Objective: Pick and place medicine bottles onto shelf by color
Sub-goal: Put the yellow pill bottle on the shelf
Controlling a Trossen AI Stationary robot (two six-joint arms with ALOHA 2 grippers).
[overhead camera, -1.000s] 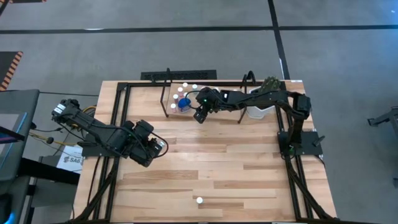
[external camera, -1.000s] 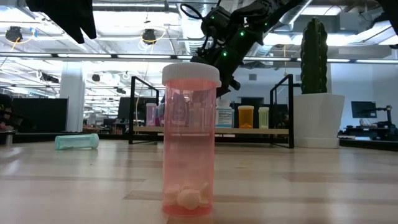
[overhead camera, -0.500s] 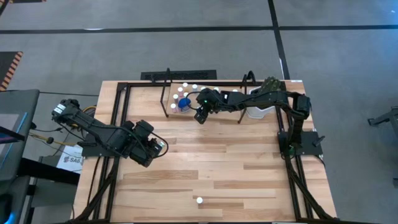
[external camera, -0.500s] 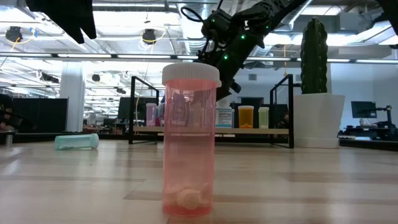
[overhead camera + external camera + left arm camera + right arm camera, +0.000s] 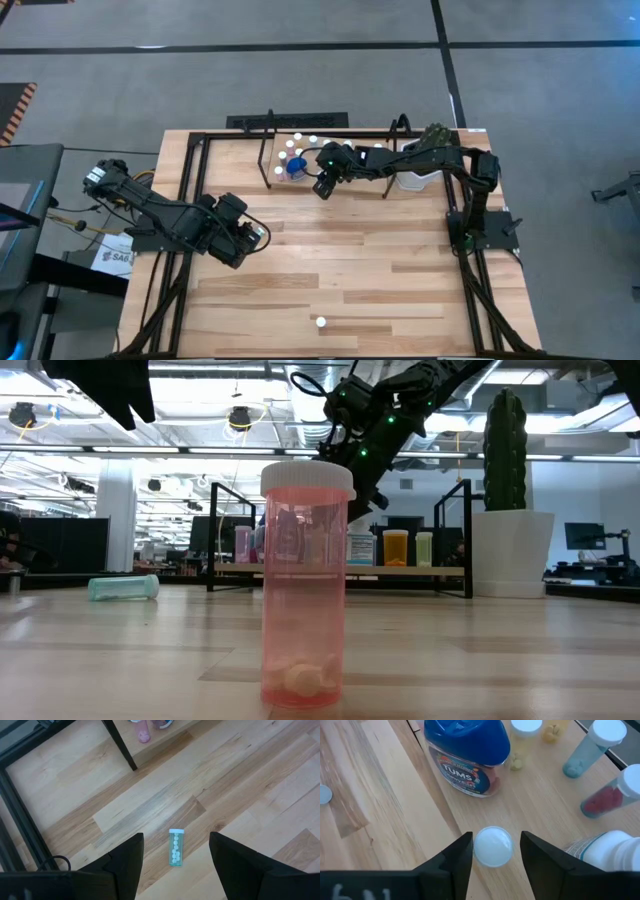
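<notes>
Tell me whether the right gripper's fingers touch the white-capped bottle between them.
Apart. The right wrist view shows slim gaps of wood between the white-capped bottle and each of the right gripper fingers.

Left hand (image 5: 175,865): two dark fingers (image 5: 127,862) spread apart, above bare wood table (image 5: 240,785). One teal bottle (image 5: 175,847) lies on its side between them, white cap pointing away, white pills inside, untouched. Farther off: black shelf leg (image 5: 120,745), pink bottle (image 5: 144,731) beside it.
</notes>
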